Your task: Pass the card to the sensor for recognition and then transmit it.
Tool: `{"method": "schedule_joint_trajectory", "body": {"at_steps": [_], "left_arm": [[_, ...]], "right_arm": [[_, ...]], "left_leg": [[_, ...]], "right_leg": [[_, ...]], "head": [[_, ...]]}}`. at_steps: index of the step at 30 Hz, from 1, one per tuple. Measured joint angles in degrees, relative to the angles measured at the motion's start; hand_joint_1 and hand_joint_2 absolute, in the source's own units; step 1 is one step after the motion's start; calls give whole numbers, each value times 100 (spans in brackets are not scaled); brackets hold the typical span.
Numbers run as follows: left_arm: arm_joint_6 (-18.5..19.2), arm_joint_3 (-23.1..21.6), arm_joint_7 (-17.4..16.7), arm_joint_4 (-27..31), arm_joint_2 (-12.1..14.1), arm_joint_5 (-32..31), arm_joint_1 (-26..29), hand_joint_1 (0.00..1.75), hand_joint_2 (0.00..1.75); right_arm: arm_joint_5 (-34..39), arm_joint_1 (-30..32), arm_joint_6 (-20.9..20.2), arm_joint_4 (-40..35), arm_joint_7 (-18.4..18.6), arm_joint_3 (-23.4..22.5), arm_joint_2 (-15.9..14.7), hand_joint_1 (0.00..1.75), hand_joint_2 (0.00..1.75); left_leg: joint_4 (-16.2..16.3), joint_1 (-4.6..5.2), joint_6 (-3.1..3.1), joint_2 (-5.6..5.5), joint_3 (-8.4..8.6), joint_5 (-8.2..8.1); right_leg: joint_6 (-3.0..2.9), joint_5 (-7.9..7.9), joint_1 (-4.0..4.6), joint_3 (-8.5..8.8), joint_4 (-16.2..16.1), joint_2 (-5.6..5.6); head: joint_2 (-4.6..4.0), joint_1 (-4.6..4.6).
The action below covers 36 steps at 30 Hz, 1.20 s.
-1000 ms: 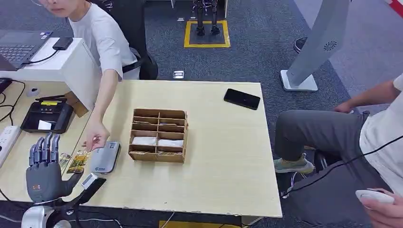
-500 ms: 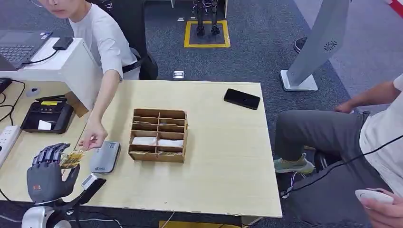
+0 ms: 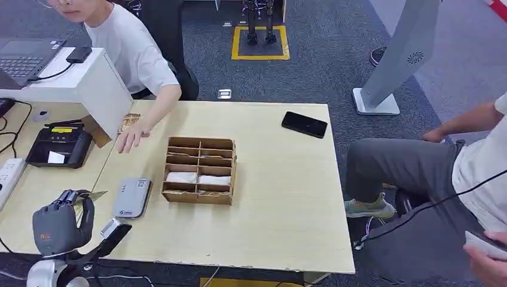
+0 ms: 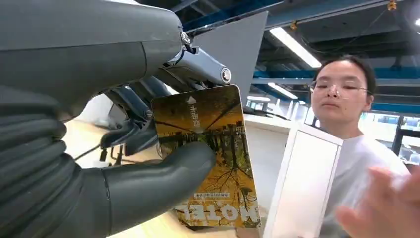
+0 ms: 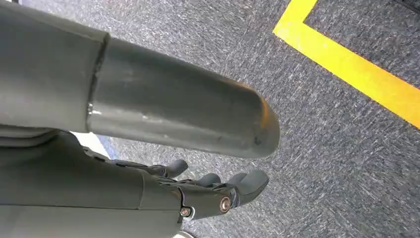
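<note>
My left hand (image 3: pixel 58 226) hovers over the near left part of the table and grips a yellow-brown hotel card (image 3: pixel 91 195) between thumb and fingers. In the left wrist view the thumb (image 4: pixel 148 178) presses across the card (image 4: pixel 210 134), which shows an autumn-tree print. The grey card sensor (image 3: pixel 132 197) lies flat on the table just right of my left hand, and the card is apart from it. Hanging over the grey carpet, my right hand (image 5: pixel 163 191) holds nothing and its fingers are apart.
A wooden compartment box (image 3: pixel 200 170) stands beside the sensor. A person's hand (image 3: pixel 129 139) rests at the far left near a stack of cards (image 3: pixel 129 122). A black phone (image 3: pixel 304 124), a black device (image 3: pixel 60 146) and a power strip (image 3: pixel 9 174) lie around. Another person sits at the right.
The person put the card into my left hand. My fingers closed around it, and the person's hand drew back to the far side of the table.
</note>
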<state>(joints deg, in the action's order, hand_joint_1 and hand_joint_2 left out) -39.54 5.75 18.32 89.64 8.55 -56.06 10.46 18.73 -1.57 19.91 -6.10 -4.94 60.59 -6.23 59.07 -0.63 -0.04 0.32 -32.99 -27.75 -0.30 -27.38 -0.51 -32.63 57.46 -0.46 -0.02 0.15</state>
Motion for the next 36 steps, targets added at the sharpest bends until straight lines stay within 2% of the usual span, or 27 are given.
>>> {"method": "schedule_joint_trajectory", "body": {"at_steps": [3,6,8,10,12,16,19,21,26,32,36], "left_arm": [[171,0,291,9,-7,785,0,175,175],[736,0,459,123,-92,1815,-1,175,175],[1560,0,281,238,-171,2582,-8,175,175],[2327,0,-99,341,-273,3338,-12,175,175],[2582,0,-243,409,-345,3639,-13,175,175],[2684,2,-302,496,-422,3788,-28,175,175],[2769,28,-556,507,-514,4328,-56,175,175],[2745,68,-776,503,-566,4683,-99,175,175],[2610,129,-866,431,-590,4825,-286,175,175],[1809,142,-875,212,-616,4779,-613,175,175],[1362,177,-861,-185,-616,4570,-929,175,175]], "right_arm": [[31,-1,4,0,-9,11,0,0,0],[107,0,26,0,-20,13,0,0,0],[175,0,44,0,7,13,2,0,0],[219,2,52,0,24,13,4,0,0],[219,7,52,0,33,15,7,0,0],[219,8,57,0,50,15,11,0,0],[214,9,92,0,83,20,20,0,0],[205,7,133,0,125,33,28,0,0],[203,2,149,-2,140,111,35,0,0],[177,-10,146,-4,236,168,55,0,0],[155,-28,127,-26,273,262,59,0,0]], "left_leg": [[0,0,0,0,1,0],[0,1,0,0,1,0],[0,1,0,0,1,0],[1,1,0,0,1,0],[1,1,0,0,0,0],[1,1,0,0,1,0],[1,0,0,0,0,0],[1,0,0,0,1,0],[1,0,0,0,1,0],[1,0,0,-2,0,1],[1,0,0,-1,0,1]], "right_leg": [[0,0,0,0,0,0],[0,0,0,0,0,-1],[0,0,0,0,0,-1],[1,0,0,0,0,0],[1,1,0,0,0,1],[1,0,0,0,0,0],[0,0,0,0,0,0],[0,0,0,-2,0,0],[0,1,0,0,1,0],[0,1,0,1,0,-3],[1,3,0,1,1,-2]], "head": [[0,0],[0,0],[0,0],[0,0],[0,2],[0,2],[0,0],[0,0],[0,0],[0,2],[0,0]]}}
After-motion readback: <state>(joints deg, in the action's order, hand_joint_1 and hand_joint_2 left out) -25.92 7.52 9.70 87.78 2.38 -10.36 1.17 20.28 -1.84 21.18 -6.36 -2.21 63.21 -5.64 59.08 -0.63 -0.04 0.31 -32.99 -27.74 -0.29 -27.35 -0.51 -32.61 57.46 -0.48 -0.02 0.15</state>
